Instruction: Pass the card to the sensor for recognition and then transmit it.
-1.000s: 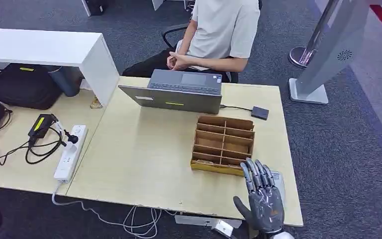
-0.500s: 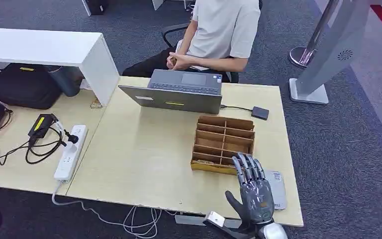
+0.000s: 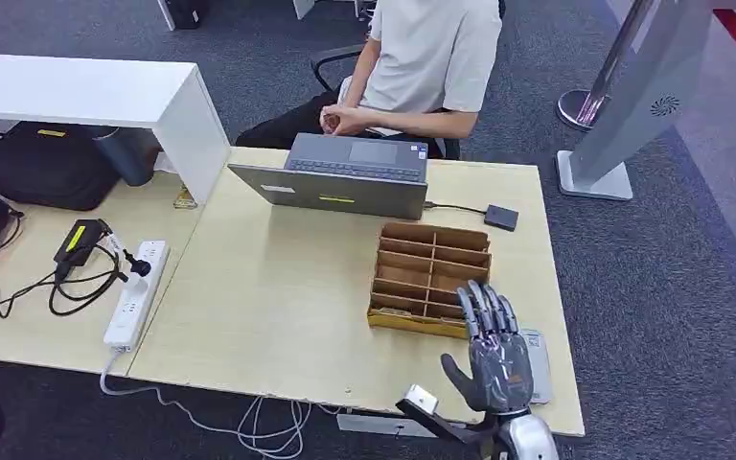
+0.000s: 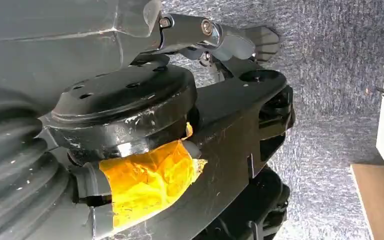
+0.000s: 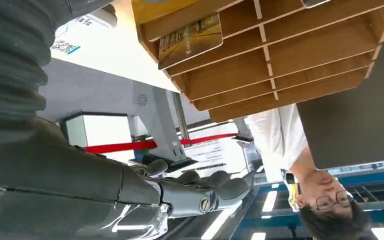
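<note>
right hand (image 3: 494, 362) empty, fingers spread | card (image 5: 190, 40) upright in organizer (image 3: 430, 276)

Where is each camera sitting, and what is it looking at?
Head view: high on the robot, looking down at the desk; the right robot hand shows.
Left wrist view: on the hanging left arm, facing carpet and dark robot parts.
Right wrist view: behind the right robot hand, facing the wooden organizer.
Shared: organizer, person.

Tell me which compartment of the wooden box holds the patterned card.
The card stands in the wooden box's nearest row, on the side toward the right hand; the rows behind look empty.
</note>
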`<act>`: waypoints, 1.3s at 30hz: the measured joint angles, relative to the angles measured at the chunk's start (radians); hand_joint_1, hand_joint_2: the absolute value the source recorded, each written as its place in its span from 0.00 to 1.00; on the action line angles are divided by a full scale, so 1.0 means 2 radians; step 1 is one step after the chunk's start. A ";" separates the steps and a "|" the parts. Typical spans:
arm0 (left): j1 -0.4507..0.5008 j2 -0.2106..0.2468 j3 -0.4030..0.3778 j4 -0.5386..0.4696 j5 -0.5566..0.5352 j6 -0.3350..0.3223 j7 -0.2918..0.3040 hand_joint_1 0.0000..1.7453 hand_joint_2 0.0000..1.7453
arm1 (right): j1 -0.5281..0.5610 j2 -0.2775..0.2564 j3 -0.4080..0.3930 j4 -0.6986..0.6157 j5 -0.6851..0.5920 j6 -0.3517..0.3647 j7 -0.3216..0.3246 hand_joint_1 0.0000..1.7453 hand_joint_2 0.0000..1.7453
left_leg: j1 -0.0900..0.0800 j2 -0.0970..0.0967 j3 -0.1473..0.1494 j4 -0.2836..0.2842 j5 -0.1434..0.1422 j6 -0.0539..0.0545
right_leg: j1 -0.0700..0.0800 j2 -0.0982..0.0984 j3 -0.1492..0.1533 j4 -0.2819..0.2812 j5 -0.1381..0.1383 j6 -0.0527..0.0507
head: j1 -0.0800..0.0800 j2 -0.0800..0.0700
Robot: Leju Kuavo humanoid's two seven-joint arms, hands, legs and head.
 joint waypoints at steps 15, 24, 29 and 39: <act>-0.001 0.001 -0.007 0.000 0.000 0.000 0.002 0.00 1.00 | -0.015 0.003 -0.010 0.039 -0.018 0.000 -0.011 0.00 1.00 | 0.000 0.000 0.000 0.000 0.000 0.000 | 0.000 0.000 0.000 0.000 0.000 0.000 | 0.000 0.000; -0.002 0.001 -0.008 0.000 0.000 0.000 0.002 0.00 1.00 | -0.026 0.017 -0.011 0.073 -0.022 0.000 -0.014 0.00 1.00 | 0.000 0.000 0.000 0.000 0.000 0.000 | 0.000 0.000 0.000 0.000 0.000 0.000 | 0.000 0.000; -0.002 0.001 -0.009 0.000 0.000 0.000 0.002 0.00 1.00 | -0.028 0.021 -0.011 0.084 -0.022 0.000 -0.013 0.00 1.00 | 0.000 0.000 0.000 0.000 0.000 0.000 | 0.000 0.000 0.000 0.000 0.000 0.000 | 0.000 0.000; -0.003 0.002 -0.014 0.000 0.000 0.000 0.004 0.00 1.00 | -0.035 0.023 -0.011 0.097 -0.020 0.000 -0.006 0.00 1.00 | 0.000 0.000 0.000 0.000 0.000 0.000 | 0.000 0.000 0.000 0.000 0.000 0.000 | 0.000 0.000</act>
